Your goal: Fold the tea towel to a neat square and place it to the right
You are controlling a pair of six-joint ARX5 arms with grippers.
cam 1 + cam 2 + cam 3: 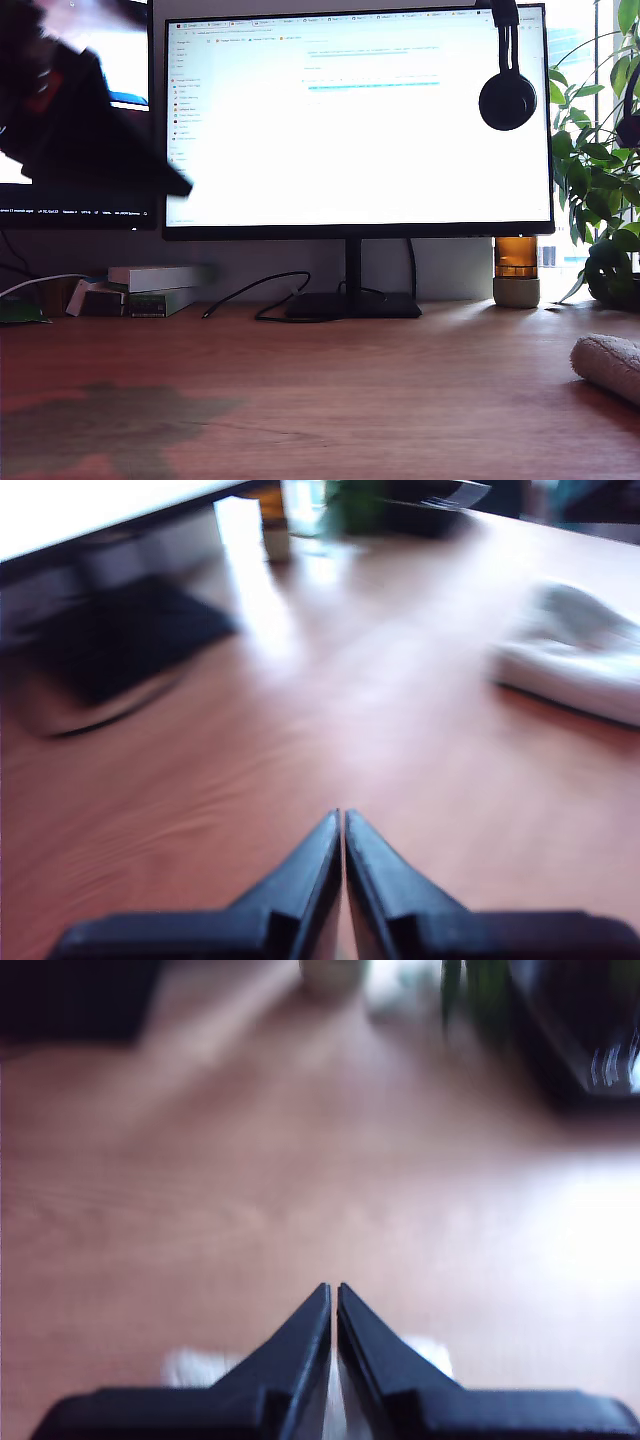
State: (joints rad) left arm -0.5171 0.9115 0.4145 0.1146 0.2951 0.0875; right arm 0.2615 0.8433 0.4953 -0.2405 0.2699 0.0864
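Both grippers are seen with jaws pressed together and nothing between them. My first gripper (pixel 342 825) is held above bare wooden desk (pixel 330 390), with the tea towel (pixel 575 660) lying folded well ahead of its tips and off to one side. At the exterior view's right edge the towel rests flat on the desk. My second gripper (pixel 333 1300) is held over the desk, pale blurred patches showing just beneath its fingers (pixel 290 1345).
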